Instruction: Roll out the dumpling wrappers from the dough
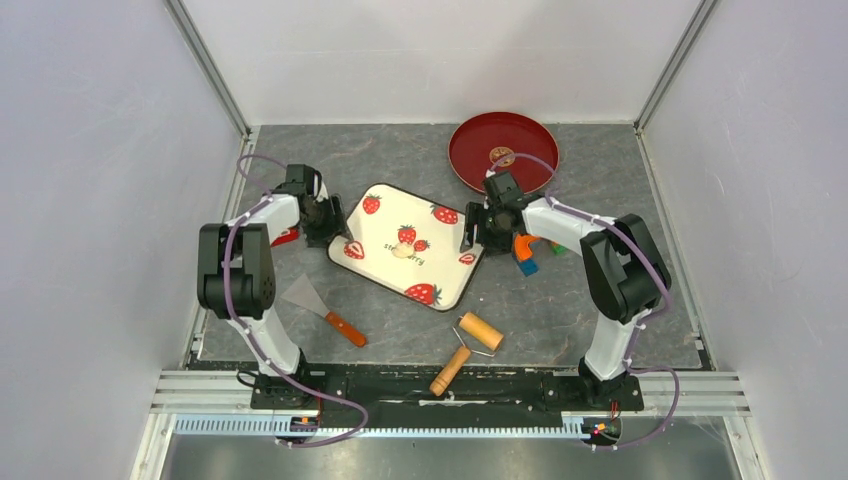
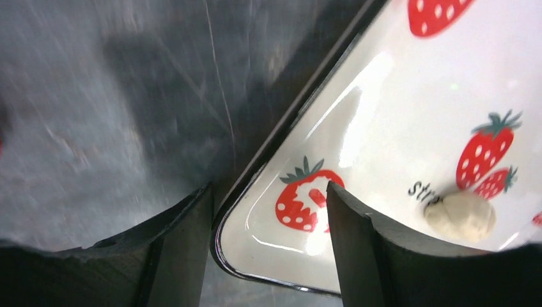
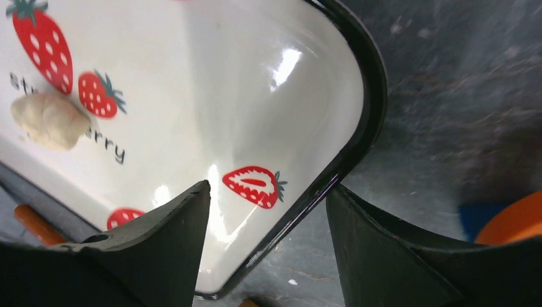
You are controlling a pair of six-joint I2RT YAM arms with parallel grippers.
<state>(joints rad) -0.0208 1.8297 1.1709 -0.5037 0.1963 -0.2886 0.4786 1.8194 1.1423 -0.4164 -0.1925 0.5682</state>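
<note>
Nearest the arm bases, on the grey tabletop [image 1: 570, 325]: a wooden roller [image 1: 481, 331] and, to its left, an orange-handled spatula [image 1: 322, 308]. Farther back, a strawberry-print tray [image 1: 440, 250], with the pale dough lump [image 1: 401, 253] resting near its middle, unrolled. Left hand [image 2: 268, 192] spread wide, astride the tray's left corner rim. Right hand [image 3: 268, 188] equally wide across the right corner rim. Beyond these, a red plate [image 1: 480, 140] at the far edge.

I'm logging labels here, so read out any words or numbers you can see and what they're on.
"Str": on the strawberry tray, left wrist view; the dough lump hides the rest.
"rry": same tray, right wrist view.
Gold emblem on the red plate: too small to read.
</note>
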